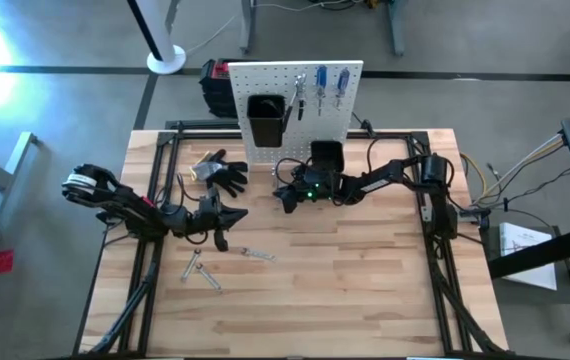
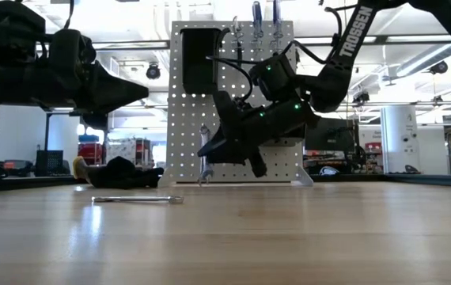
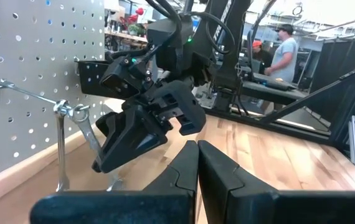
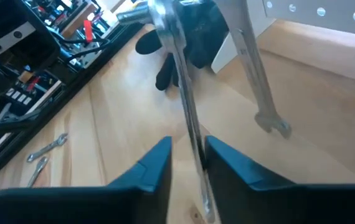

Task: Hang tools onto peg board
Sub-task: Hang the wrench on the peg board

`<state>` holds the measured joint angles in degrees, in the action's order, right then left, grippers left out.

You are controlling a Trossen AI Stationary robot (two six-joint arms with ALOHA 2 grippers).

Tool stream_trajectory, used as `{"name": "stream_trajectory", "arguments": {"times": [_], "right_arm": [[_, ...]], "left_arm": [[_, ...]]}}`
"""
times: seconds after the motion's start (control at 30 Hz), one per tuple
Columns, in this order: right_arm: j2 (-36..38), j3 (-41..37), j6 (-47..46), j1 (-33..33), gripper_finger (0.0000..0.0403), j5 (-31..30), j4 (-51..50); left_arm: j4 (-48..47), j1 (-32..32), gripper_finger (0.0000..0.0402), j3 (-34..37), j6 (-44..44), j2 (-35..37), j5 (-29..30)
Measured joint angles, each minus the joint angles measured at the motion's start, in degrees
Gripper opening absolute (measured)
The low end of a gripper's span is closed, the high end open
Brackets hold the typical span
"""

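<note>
Silver wrench (image 4: 187, 118) hangs upright from the peg board (image 1: 265, 80), right gripper's (image 4: 187, 163) jaws parted around it.

wrench (image 4: 190, 124) top cut off, hook hidden

White hole-dotted peg board (image 1: 295, 95), silver wrenches (image 4: 190, 118)

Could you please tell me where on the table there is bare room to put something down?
The wide stretch of table nearest the camera, right of the loose wrenches, is bare. It is crowded by the peg board: gloves, the right gripper at its foot, the left gripper close by.
</note>
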<state>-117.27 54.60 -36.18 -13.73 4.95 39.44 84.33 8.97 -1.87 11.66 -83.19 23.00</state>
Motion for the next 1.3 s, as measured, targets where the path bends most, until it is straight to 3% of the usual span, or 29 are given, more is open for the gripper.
{"name": "stream_trajectory", "arguments": {"times": [0.2, 0.33, 0.63, 0.83, 1.03, 1.3], "right_arm": [[0.0, 0.1, 0.2, 0.1, 0.0162, -0.6, 0.6], [0.1, 0.1, 0.3, 0.1, 0.0177, -3.7, 1.1], [0.1, 0.1, 0.9, 1.1, 0.0128, -5.5, 1.1], [0.2, -0.5, 1.5, 3.6, 0.0111, -14.8, -1.6], [0.3, -0.6, 5.1, 5.8, 0.0103, -15.4, -1.7], [0.3, 1.1, 11.8, 5.3, 0.0014, -15.1, -1.5]], "left_arm": [[0.0, 0.0, 0.0000, 0.0, 0.4, 0.1, 0.0], [0.0, 0.0, 0.0000, 0.0, 0.4, 0.1, 0.0], [0.0, 0.0, 0.0000, 0.1, 1.1, 0.1, 0.0], [0.0, 0.6, 0.0000, 0.2, 1.1, 0.1, 0.0], [0.0, 1.1, 0.0000, 0.2, 1.1, 0.1, 0.0], [-0.6, 1.1, 0.0000, 0.2, 0.9, 0.1, 0.0]]}}
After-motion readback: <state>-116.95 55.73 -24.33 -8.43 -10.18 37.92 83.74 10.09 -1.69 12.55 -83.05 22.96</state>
